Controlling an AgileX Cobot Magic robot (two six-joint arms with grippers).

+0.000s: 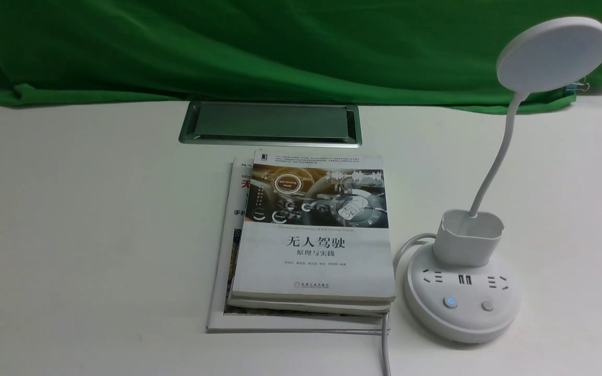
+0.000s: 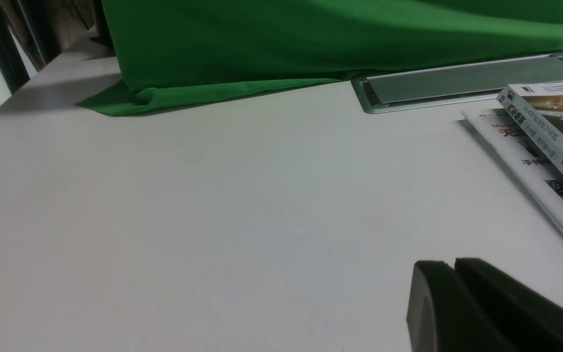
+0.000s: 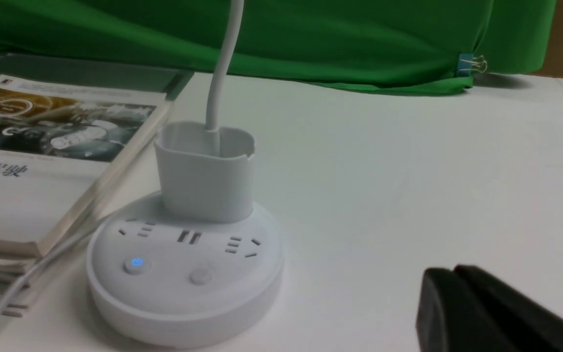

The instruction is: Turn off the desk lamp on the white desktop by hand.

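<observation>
**Our black claws clenched up close, the desk lamp standing on our right**

Nearest to us in the wrist views are our own grippers. The left gripper [image 2: 453,264] has its two dark fingers pressed together, with nothing between the tips, and the right gripper [image 3: 452,271] is clenched the same way, also over white desktop [image 1: 97,209]. In the front view we catch only a dark piece of the left one at the lower left corner.

The desk lamp [image 1: 463,292] stands upright on the right part of the desktop, apart from both grippers. Its round base carries sockets and two buttons: the left button [image 1: 450,302] glows blue, while the right button [image 1: 487,306] is plain pale grey. Behind them rises the cup-shaped holder [image 1: 468,240], and from it the thin neck [image 1: 497,162] bends up to a tilted round head [image 1: 554,55].

Just left of the base we see a stack of books [image 1: 316,250], the lowest jutting out on the left. A grey cable [image 1: 385,347] curves from behind the lamp and runs past the books towards us. Beyond the stack lies the silver-framed hatch [image 1: 272,121], and across the back hangs green cloth [image 1: 280,47], gripped by a clip [image 3: 472,65] near its right end.
</observation>
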